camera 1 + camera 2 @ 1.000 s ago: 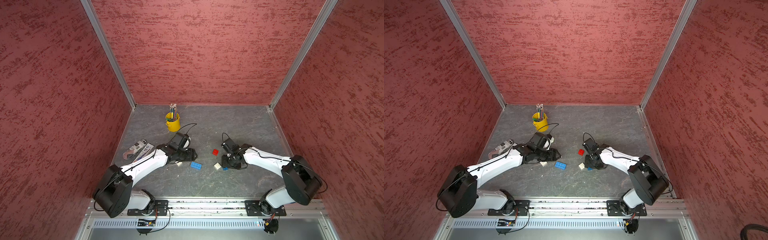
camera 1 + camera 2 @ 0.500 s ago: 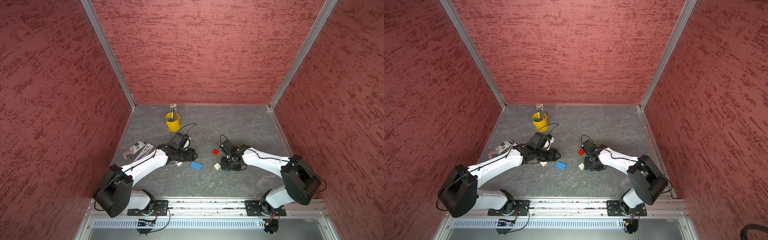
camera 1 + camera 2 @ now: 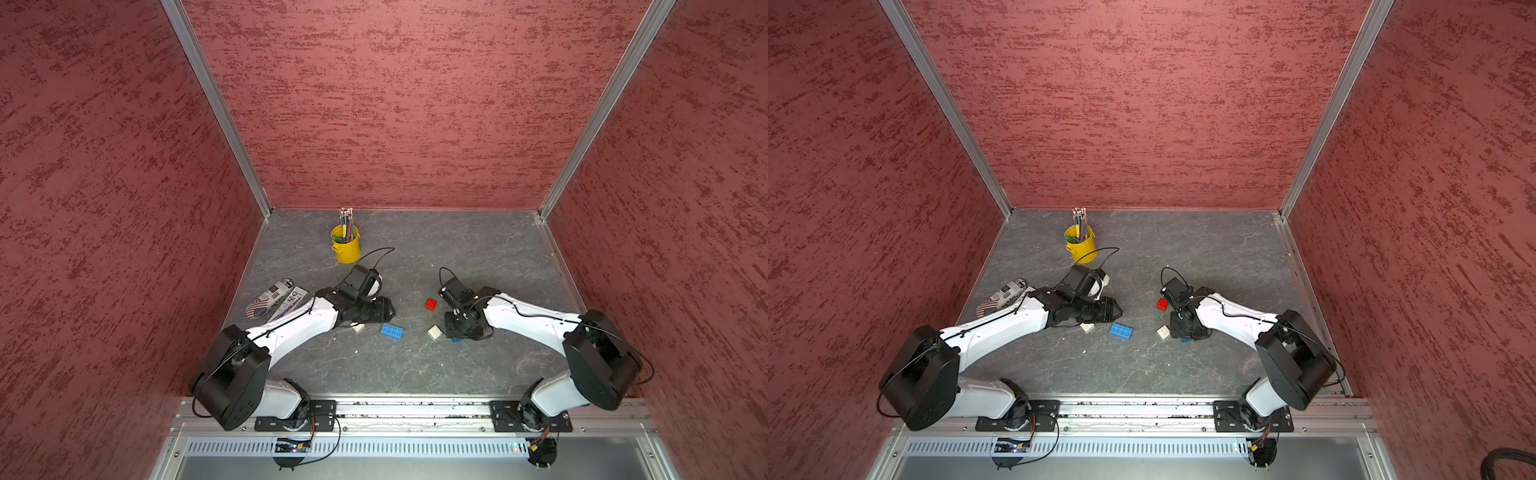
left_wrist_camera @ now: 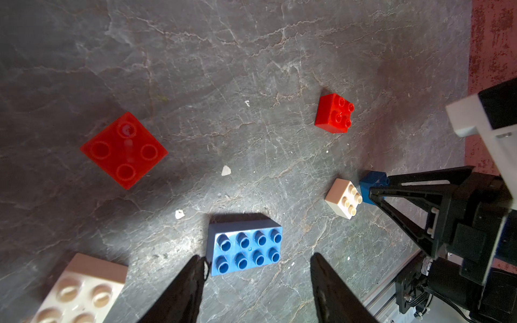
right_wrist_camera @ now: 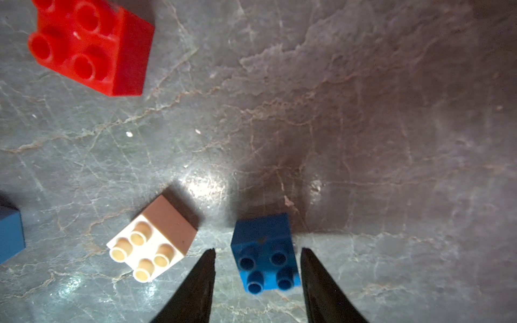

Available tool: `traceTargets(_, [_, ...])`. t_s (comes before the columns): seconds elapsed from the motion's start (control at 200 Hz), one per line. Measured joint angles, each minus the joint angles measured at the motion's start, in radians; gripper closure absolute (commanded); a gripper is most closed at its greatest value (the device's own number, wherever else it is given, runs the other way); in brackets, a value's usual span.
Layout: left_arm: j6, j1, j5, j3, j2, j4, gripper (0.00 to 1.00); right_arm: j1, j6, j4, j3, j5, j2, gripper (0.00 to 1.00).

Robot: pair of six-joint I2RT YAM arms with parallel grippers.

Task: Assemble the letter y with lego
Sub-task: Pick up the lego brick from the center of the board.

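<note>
The lego lies loose and apart on the grey floor; no letter y shows. My right gripper [image 5: 258, 249] is open and straddles the blue square brick [image 5: 264, 251], with a thin gap at each finger. Beside it sits a white brick [image 5: 152, 243] [image 3: 434, 332], and a red brick [image 3: 431, 304] lies farther back. My left gripper [image 4: 256, 255] is open and holds nothing. The blue rectangle [image 4: 244, 246] [image 3: 392, 331] lies just ahead of its fingertips. Another red brick [image 4: 124, 150] and another white brick [image 4: 81, 288] lie close to it.
A yellow pencil bucket [image 3: 346, 248] stands at the back, behind the left arm. A printed flat packet [image 3: 276, 298] lies at the left wall. Red walls close in three sides, and a metal rail [image 3: 415, 411] runs along the front.
My right gripper has settled over the blue square brick and its jaws have drawn closer together. The left arm has barely moved.
</note>
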Motion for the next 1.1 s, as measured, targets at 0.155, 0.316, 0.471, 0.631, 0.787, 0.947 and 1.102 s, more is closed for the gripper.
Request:
traceTargets(0.155, [0.008,0.000,0.000,0.000,0.005,0.000,0.38,0.006,-0.005,0.001,0.000,0.001,0.012,0.55])
traceTargets(0.316, [0.009,0.000,-0.001,0.000,0.005,0.000,0.38,0.014,-0.018,-0.001,0.000,0.004,0.043,0.58])
traceTargets(0.471, [0.010,0.000,-0.002,0.000,0.005,0.000,0.38,0.018,-0.026,-0.006,0.001,0.011,0.049,0.63])
traceTargets(0.631, [0.011,0.000,-0.003,0.000,0.006,0.000,0.38,0.018,-0.037,-0.017,0.027,0.021,0.049,0.65])
traceTargets(0.787, [0.012,0.000,-0.005,0.002,0.010,-0.001,0.38,0.018,-0.060,-0.001,0.074,0.014,0.066,0.65])
traceTargets(0.947, [0.011,0.000,-0.008,0.002,0.011,-0.001,0.38,0.018,-0.082,0.026,0.113,0.010,0.132,0.66])
traceTargets(1.102, [0.011,0.000,-0.012,0.002,0.010,-0.001,0.38,0.018,-0.106,0.042,0.174,0.005,0.208,0.66])
